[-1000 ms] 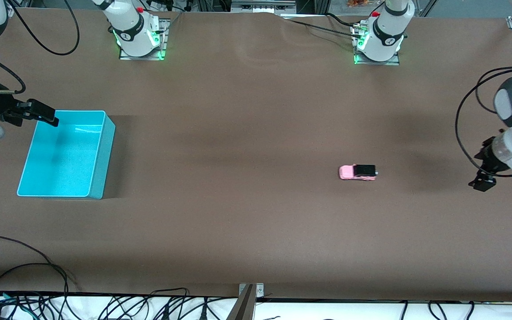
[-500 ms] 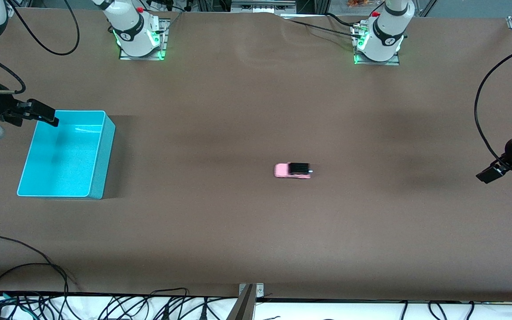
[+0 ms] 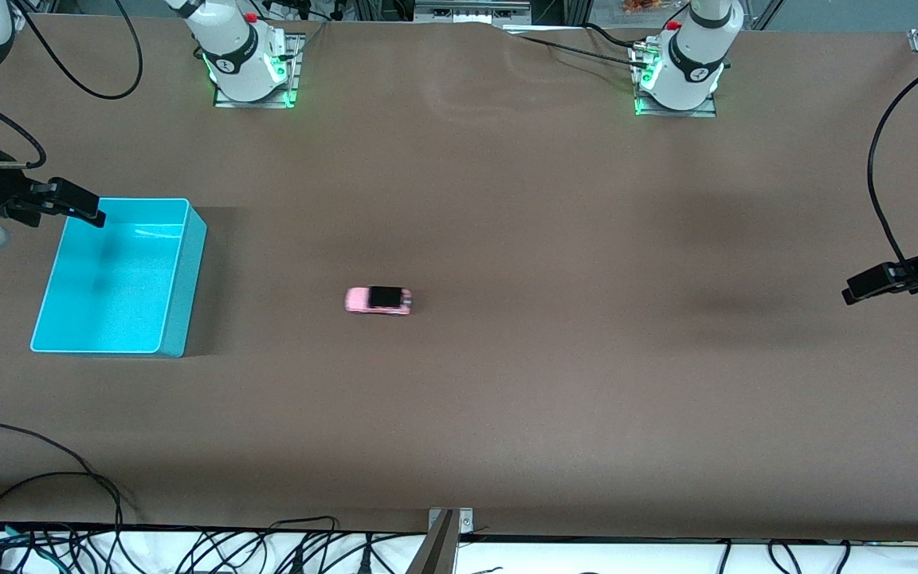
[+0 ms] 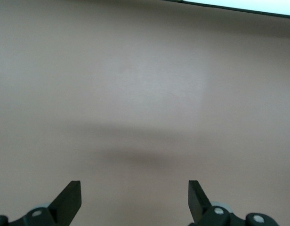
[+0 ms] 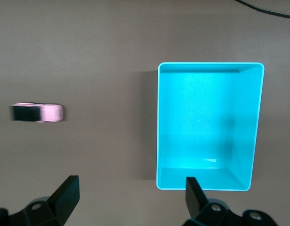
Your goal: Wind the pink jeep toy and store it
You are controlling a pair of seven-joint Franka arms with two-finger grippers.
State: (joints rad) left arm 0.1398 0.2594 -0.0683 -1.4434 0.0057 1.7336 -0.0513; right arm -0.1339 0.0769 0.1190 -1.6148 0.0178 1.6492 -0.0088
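The pink jeep toy (image 3: 378, 300), light pink with a black roof, stands on its wheels on the brown table between the two arms, nearer the teal bin (image 3: 186, 279). It also shows blurred in the right wrist view (image 5: 37, 113), beside the bin (image 5: 162, 127). My right gripper (image 3: 76, 204) is open and empty, up in the air over the bin's edge at the right arm's end. My left gripper (image 3: 865, 285) is open and empty over bare table at the left arm's end. The left wrist view shows only bare table between its open fingers (image 4: 69, 200).
The bin is empty inside. Both arm bases (image 3: 248, 56) stand along the table's edge farthest from the front camera. Cables (image 3: 45, 494) lie along the table edge nearest the front camera.
The jeep has rolled along the table from the left arm's end toward the teal bin. The left arm has drawn back toward its end of the table. The right gripper has not moved.
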